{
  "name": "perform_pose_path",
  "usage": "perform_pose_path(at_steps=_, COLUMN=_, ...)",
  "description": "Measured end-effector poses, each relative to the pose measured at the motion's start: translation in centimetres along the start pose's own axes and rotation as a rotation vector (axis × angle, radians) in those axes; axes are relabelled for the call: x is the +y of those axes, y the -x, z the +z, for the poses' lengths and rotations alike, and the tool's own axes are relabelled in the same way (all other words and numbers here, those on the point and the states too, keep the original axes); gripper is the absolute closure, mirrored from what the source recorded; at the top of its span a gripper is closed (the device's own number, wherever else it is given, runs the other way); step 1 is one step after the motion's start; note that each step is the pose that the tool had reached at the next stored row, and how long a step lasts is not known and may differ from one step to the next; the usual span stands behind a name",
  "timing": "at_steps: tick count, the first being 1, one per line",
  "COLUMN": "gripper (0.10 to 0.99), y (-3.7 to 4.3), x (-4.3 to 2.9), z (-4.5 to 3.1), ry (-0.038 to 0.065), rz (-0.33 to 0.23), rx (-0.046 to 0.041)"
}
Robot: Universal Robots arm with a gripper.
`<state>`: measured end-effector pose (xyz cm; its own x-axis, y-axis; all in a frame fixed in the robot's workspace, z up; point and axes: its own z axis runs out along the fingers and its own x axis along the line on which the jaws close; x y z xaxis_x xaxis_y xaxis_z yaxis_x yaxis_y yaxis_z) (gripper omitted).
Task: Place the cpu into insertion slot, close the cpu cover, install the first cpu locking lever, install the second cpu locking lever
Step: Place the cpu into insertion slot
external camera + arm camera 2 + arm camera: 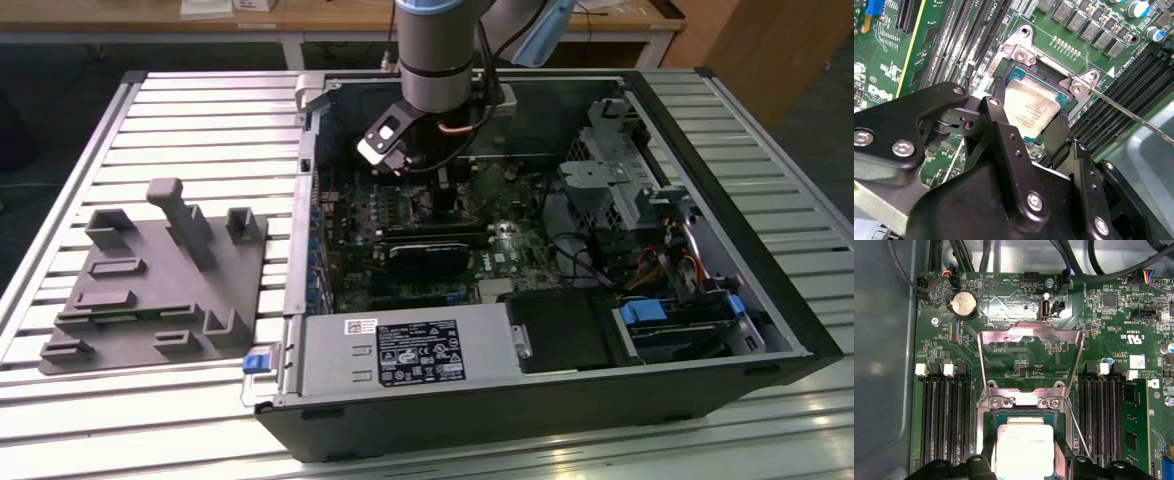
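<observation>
The cpu (1030,111), a flat silver-grey square, lies in the insertion slot (1018,75) on the green board. My gripper (1031,102) reaches down over it, its two black fingers (998,102) pressed against opposite edges of the chip. In the first wrist view the cpu (1022,447) sits between the same fingers (987,452), with the insertion slot (1019,415) rim just past it. The cpu cover (1030,335), a metal frame with a window, stands tipped open beyond the slot. A thin wire locking lever (1074,425) is raised beside it. In the exterior view my gripper (424,172) hangs low inside the computer case.
Black memory slots (946,415) flank the socket on both sides. A coin battery (963,305) and cables lie past the cover. A power supply box (400,352) and drive cage (617,170) crowd the case. A grey fixture plate (154,280) rests on the table at the exterior view's left.
</observation>
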<state>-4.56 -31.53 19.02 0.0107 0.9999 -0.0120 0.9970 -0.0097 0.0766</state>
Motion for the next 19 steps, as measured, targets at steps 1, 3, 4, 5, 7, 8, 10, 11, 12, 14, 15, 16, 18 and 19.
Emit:
perform_pose_path(at_steps=1, gripper=0.545, y=0.0, x=0.0, z=0.01, ry=0.0, rz=0.0, rx=0.0001)
perform_pose_path(at_steps=3, gripper=0.545, y=0.0, x=0.0, z=0.01, ry=0.0, rz=0.0, rx=0.0001)
perform_pose_path(at_steps=4, gripper=0.545, y=0.0, x=0.0, z=0.01, ry=0.0, rz=0.0, rx=0.0001)
perform_pose_path(at_steps=5, gripper=0.545, y=0.0, x=0.0, z=0.01, ry=0.0, rz=0.0, rx=0.0001)
perform_pose_path(at_steps=7, gripper=0.537, y=-0.03, x=0.02, z=0.07, ry=0.001, rz=0.0, rx=0.0018)
perform_pose_path(at_steps=8, gripper=0.537, y=-0.04, x=0.02, z=0.09, ry=0.001, rz=0.0, rx=0.002)
perform_pose_path(at_steps=10, gripper=0.475, y=-0.01, x=0.0, z=0.04, ry=0.001, rz=0.0, rx=0.0007)
perform_pose_path(at_steps=11, gripper=0.475, y=-0.01, x=0.0, z=0.03, ry=0.0, rz=0.0, rx=0.0003)
perform_pose_path(at_steps=12, gripper=0.475, y=0.0, x=0.0, z=0.03, ry=0.0, rz=0.0, rx=0.0003)
perform_pose_path(at_steps=14, gripper=0.475, y=0.0, x=0.0, z=-0.03, ry=0.0, rz=0.0, rx=0.0001)
perform_pose_path(at_steps=15, gripper=0.475, y=0.0, x=0.01, z=-0.13, ry=0.0, rz=0.0, rx=0.0001)
perform_pose_path(at_steps=16, gripper=0.475, y=0.0, x=0.03, z=-0.3, ry=0.0, rz=0.0, rx=0.0002)
perform_pose_path(at_steps=18, gripper=0.475, y=0.01, x=0.06, z=-0.71, ry=0.0, rz=0.0, rx=0.0002)
perform_pose_path(at_steps=19, gripper=0.475, y=0.01, x=0.07, z=-0.93, ry=0.0, rz=0.0, rx=0.0002)
